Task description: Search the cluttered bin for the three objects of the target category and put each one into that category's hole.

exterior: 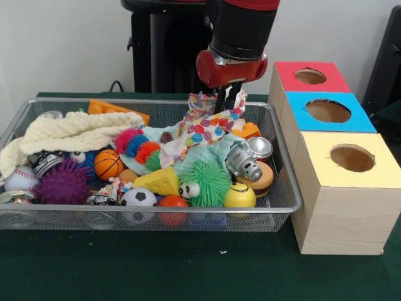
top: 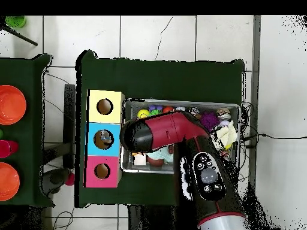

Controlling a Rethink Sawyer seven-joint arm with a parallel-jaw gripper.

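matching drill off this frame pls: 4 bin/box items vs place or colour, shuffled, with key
Items:
1. soccer ball
2. knitted cream cloth
3. box nearest the front camera
4. purple spiky ball

Descriptions:
A. yellow top with a round hole
B. draped along the bin's left part in the front view
C. against the bin's near wall, black and white
D. just right of the baseball, front view

Pairs: 1-C, 2-B, 3-A, 4-D
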